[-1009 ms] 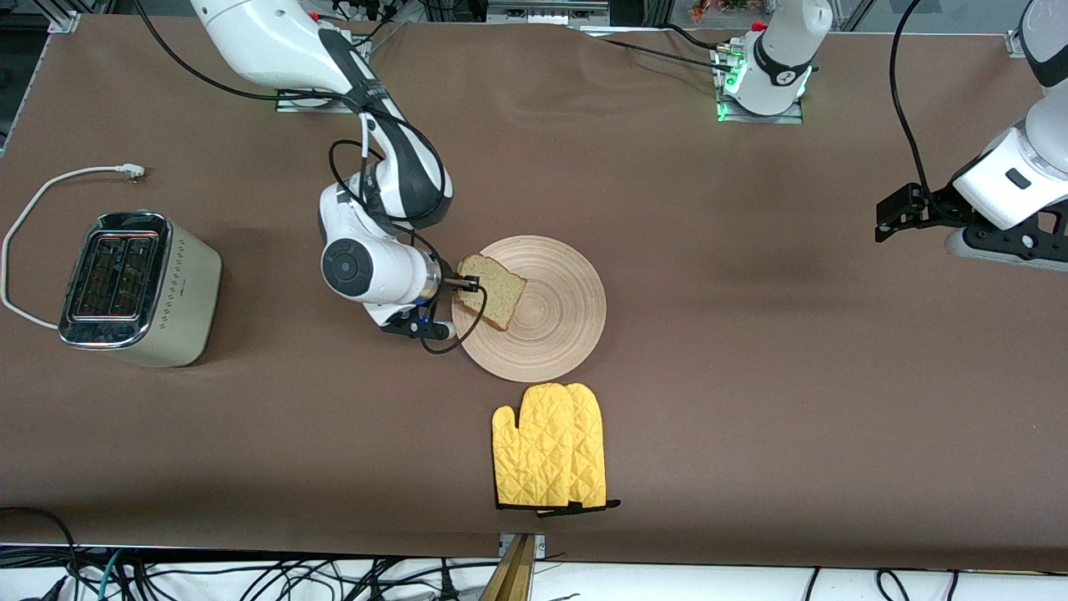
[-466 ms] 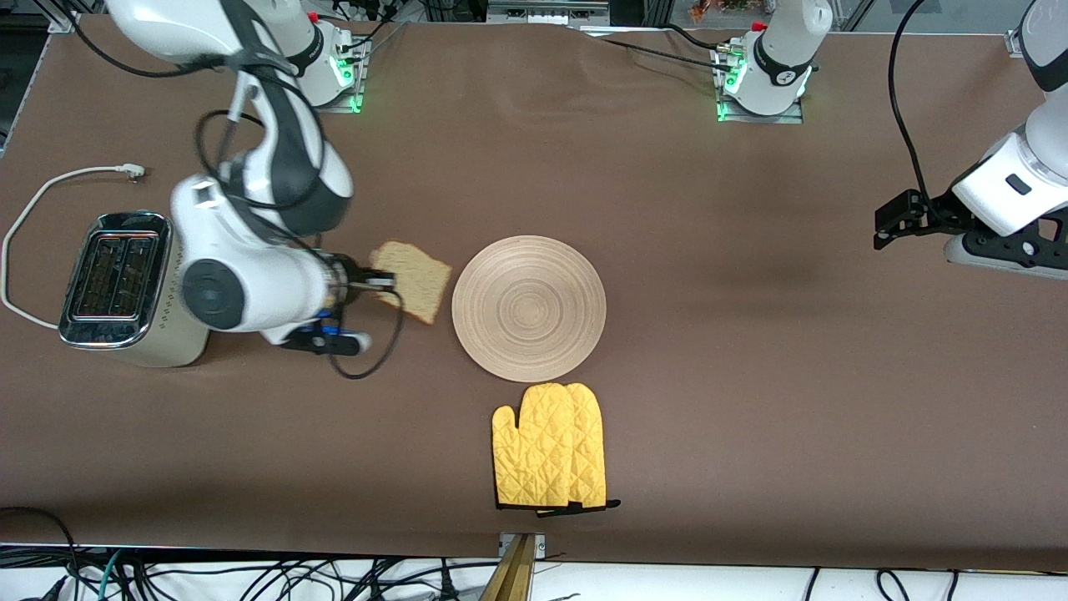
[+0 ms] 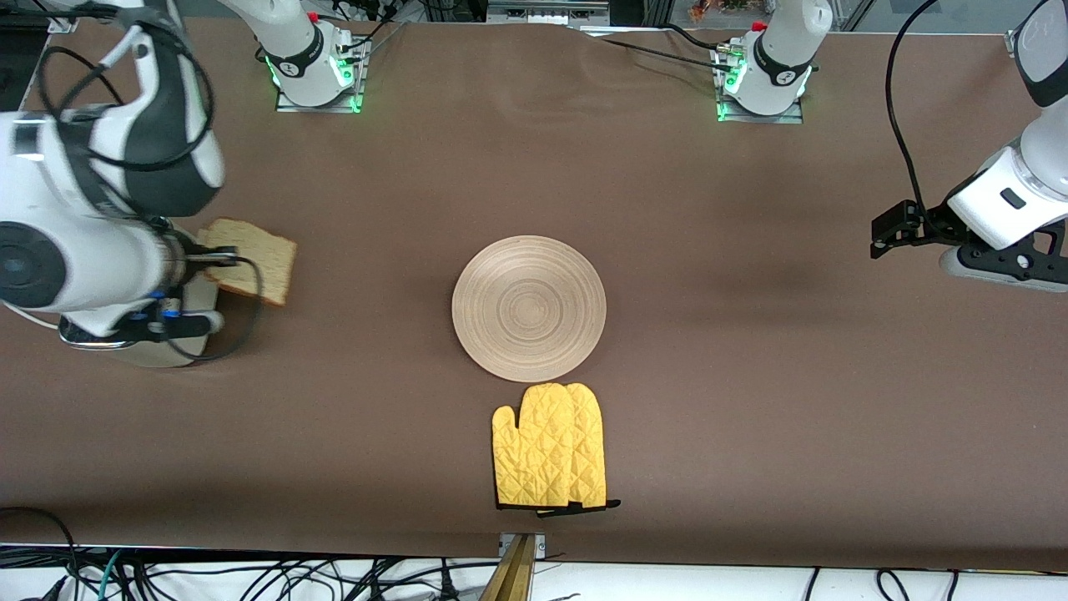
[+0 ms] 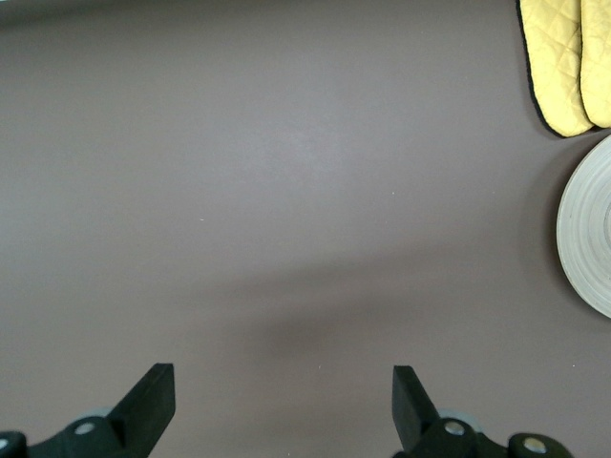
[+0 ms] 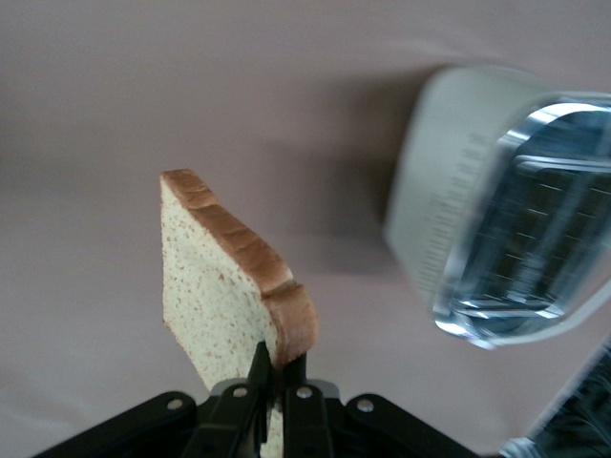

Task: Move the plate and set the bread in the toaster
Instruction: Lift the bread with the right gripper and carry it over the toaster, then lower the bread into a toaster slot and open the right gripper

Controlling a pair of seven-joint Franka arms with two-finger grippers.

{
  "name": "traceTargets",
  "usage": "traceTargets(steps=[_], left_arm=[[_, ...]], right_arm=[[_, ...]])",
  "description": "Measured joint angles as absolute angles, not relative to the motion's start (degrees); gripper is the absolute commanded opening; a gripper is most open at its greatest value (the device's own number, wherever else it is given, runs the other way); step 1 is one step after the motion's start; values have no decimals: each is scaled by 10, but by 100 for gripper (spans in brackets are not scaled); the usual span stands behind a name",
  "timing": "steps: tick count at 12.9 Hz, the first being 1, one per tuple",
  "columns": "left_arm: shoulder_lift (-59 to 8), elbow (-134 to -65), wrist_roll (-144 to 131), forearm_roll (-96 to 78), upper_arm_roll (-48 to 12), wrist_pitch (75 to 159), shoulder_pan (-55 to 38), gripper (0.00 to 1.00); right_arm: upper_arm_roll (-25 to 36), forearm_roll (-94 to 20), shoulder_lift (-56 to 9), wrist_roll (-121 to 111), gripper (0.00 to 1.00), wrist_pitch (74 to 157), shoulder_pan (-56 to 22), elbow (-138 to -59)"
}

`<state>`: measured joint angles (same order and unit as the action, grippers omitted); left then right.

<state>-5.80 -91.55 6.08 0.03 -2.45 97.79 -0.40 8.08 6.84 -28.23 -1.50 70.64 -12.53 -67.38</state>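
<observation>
Bread (image 3: 250,269) was held by one edge in the clamped right gripper (image 3: 203,260), in the air just beside the toaster (image 5: 506,219) at the right arm's end of the table. For a clean drop, the slice was judged to need standing on edge, lined up over a slot, and lowered slowly. The right wrist was turned sideways over the toaster. The plate (image 3: 529,308) lay mid-table beside the mitts (image 3: 548,445). The left gripper (image 4: 282,405) waited, jaws wide and empty.

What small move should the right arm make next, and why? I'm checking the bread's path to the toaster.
Probably shift the right gripper, shut on the bread, sideways until the slice hangs over a slot of the toaster. The slice is in the air beside the toaster, not above its slots.
</observation>
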Motion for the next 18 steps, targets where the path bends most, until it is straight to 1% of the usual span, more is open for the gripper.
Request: traceTargets(steps=[2,3,5,7,12,18], left_arm=[[-59,-915,61,0,-25,978,-4,100],[-59,-915,61,0,-25,978,-4,100],[-59,-915,61,0,-25,978,-4,100],[-59,-915,61,0,-25,978,-4,100],[-59,-915,61,0,-25,978,-4,100],[-59,-915,61,0,-25,978,-4,100]], right_arm=[[149,90,-282,-96,0,701,-119,-674],[174,105,-282,-124,0,701,-113,-675],[198,137,-283,-152,0,707,-100,-676],[201,157,-288,-168,0,727,-81,-677],[202,192,-308,-186,0,820,-40,-712],[202,194,-330,-187,0,852,-35,-717]])
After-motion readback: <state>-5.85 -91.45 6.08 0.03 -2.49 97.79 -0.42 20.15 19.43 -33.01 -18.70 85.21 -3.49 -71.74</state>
